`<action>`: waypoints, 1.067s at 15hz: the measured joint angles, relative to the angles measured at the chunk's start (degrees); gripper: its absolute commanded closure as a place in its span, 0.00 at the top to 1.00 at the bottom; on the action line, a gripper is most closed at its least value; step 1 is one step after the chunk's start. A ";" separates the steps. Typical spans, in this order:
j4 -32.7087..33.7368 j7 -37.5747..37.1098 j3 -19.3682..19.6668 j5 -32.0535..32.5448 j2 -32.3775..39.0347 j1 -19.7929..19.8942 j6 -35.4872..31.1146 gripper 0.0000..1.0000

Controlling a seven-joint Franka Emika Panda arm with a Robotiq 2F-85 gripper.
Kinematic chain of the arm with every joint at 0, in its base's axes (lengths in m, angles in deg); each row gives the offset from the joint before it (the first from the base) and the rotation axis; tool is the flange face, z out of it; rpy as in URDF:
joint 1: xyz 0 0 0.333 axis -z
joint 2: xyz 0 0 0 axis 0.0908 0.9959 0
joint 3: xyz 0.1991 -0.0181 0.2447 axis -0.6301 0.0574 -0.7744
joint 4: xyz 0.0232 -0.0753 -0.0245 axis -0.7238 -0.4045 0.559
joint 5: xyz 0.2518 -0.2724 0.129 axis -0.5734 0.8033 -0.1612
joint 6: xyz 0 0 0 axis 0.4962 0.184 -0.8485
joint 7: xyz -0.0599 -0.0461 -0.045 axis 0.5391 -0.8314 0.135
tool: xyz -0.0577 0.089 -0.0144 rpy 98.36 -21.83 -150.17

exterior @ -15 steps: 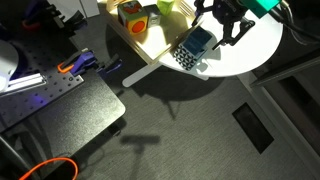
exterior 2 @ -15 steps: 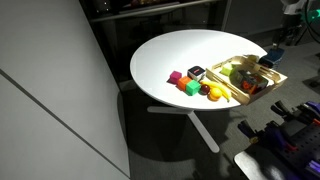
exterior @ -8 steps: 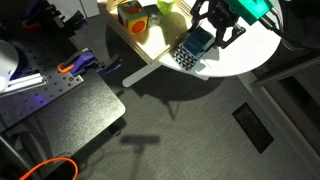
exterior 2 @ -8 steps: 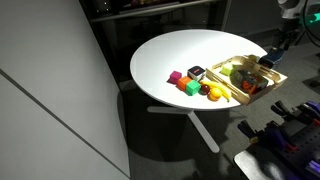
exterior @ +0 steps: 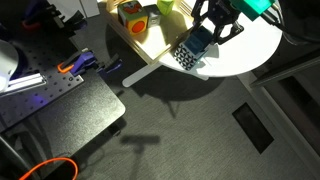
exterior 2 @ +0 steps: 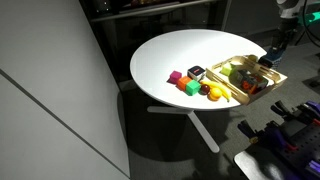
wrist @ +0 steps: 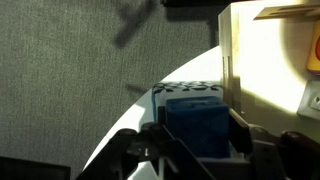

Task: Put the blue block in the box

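Observation:
The blue block fills the middle of the wrist view, sitting on a black-and-white patterned card near the table's rim. My gripper is shut on the blue block, with a dark finger pressed against each side. In an exterior view the gripper stands over the blue block beside the box. In an exterior view the gripper hangs at the far end of the light-wood box, and the block itself is hard to make out there.
The box holds several coloured toys. On the round white table lie a pink cube, a green cube, and yellow and orange pieces. The table edge and dark floor lie right beside the block.
The gripper came down over the blue block and its jaws went from wide open to shut against the block's sides. The block has not moved.

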 measured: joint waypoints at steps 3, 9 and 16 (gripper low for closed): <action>-0.01 -0.03 -0.64 0.01 -0.50 -0.62 0.06 0.34; -0.90 -0.05 -2.67 0.01 -2.60 -1.88 0.31 0.34; -6.12 0.02 -4.07 0.01 -7.54 -3.92 0.41 1.00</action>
